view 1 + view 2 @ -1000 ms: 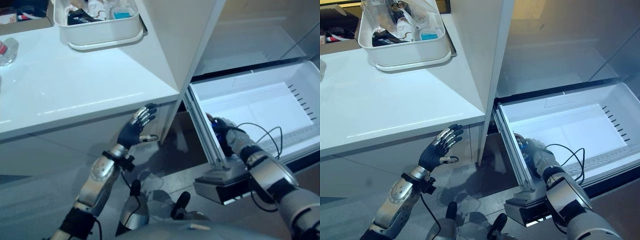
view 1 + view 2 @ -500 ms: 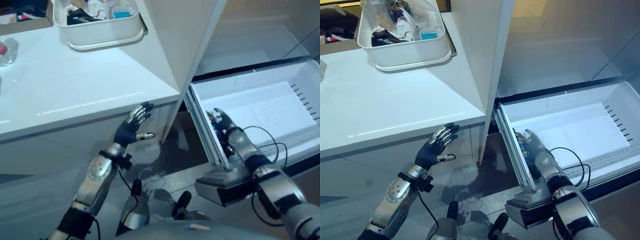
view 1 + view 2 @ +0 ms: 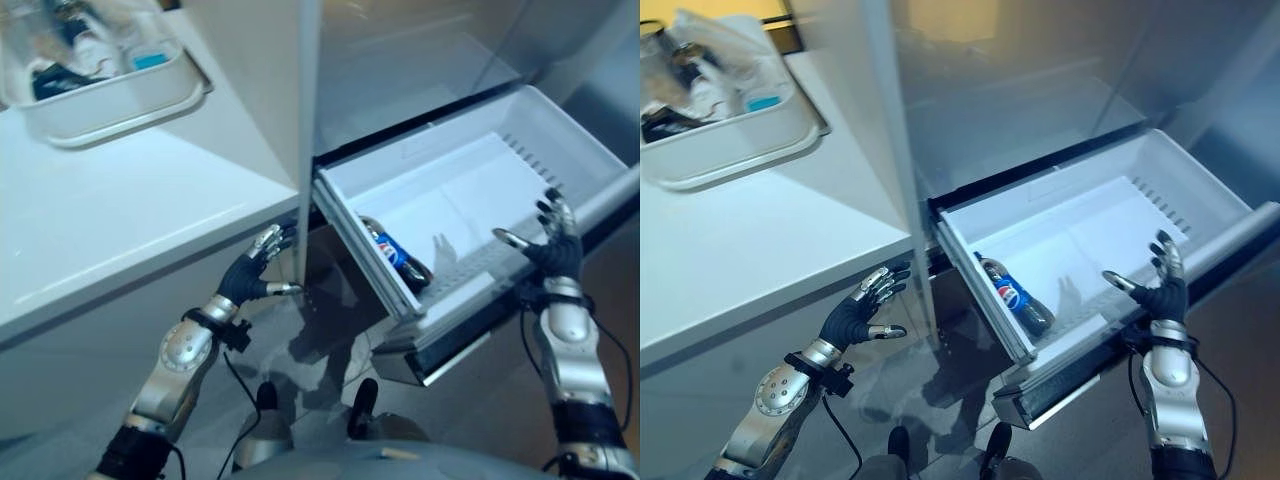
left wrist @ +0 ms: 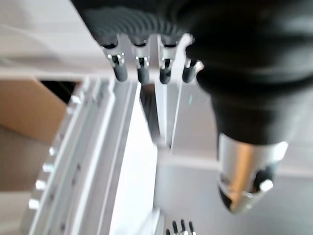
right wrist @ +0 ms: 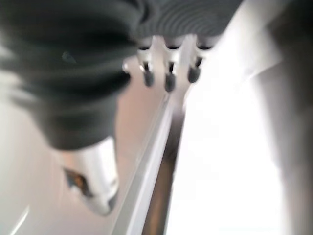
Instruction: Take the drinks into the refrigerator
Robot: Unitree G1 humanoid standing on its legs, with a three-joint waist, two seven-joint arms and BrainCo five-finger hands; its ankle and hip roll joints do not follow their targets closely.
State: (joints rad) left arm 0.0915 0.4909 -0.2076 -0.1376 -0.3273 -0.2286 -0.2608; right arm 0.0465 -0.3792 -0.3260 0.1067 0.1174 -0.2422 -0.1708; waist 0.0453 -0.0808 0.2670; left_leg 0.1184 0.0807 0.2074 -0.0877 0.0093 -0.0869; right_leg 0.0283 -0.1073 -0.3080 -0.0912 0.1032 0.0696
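A dark cola bottle (image 3: 396, 252) with a blue label lies on its side in the pulled-out white refrigerator drawer (image 3: 470, 190), against the drawer's left wall (image 3: 1015, 295). My right hand (image 3: 553, 243) is open, its fingers spread upward just outside the drawer's front right edge, holding nothing. The left hand (image 3: 252, 273) is open too, raised below the white counter's edge (image 3: 150, 250), left of the drawer and empty.
A white bin (image 3: 110, 85) full of packets sits on the counter at the back left. The refrigerator's closed doors lie above the drawer. A white cabinet panel (image 3: 270, 90) stands between counter and refrigerator.
My right hand let go of the bottle, left it in the drawer and moved out to the drawer's front right. The camera swung to the right. The left hand stayed near the counter's edge.
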